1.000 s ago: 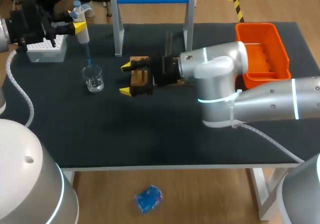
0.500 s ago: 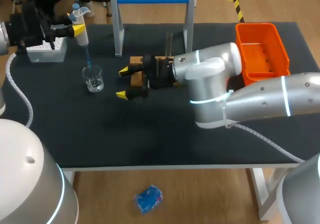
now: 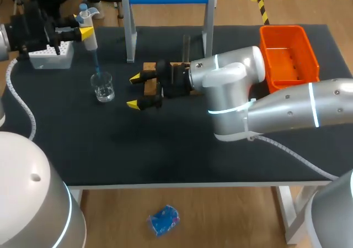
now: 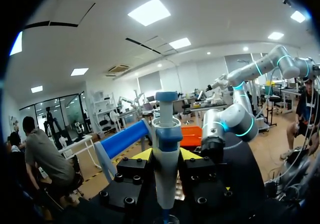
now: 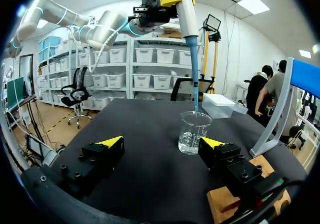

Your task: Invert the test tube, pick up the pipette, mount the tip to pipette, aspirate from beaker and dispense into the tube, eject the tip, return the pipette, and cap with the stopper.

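Observation:
My left gripper (image 3: pixel 83 32) is shut on the white and blue pipette (image 3: pixel 88 30), which it holds upright at the back left. The pipette's blue tip (image 3: pixel 97 66) dips into the glass beaker (image 3: pixel 102 86), which holds a little clear liquid. In the left wrist view the pipette (image 4: pixel 165 159) stands between the gripper's (image 4: pixel 166 155) yellow tips. My right gripper (image 3: pixel 135 91) is open and empty, just right of the beaker, over the wooden rack (image 3: pixel 150 70). In the right wrist view the beaker (image 5: pixel 192 131) sits ahead of the open gripper (image 5: pixel 162 142). The test tube (image 3: pixel 186 48) stands behind my right wrist.
A white tip box (image 3: pixel 52 54) sits at the back left corner. An orange bin (image 3: pixel 289 57) stands at the back right. The blue-topped stand's legs (image 3: pixel 130 38) rise behind the beaker and rack. The black mat's front half (image 3: pixel 165 148) is bare.
My right gripper has moved left over the wooden rack, closer to the beaker, staying open. The left gripper with the pipette has shifted only slightly.

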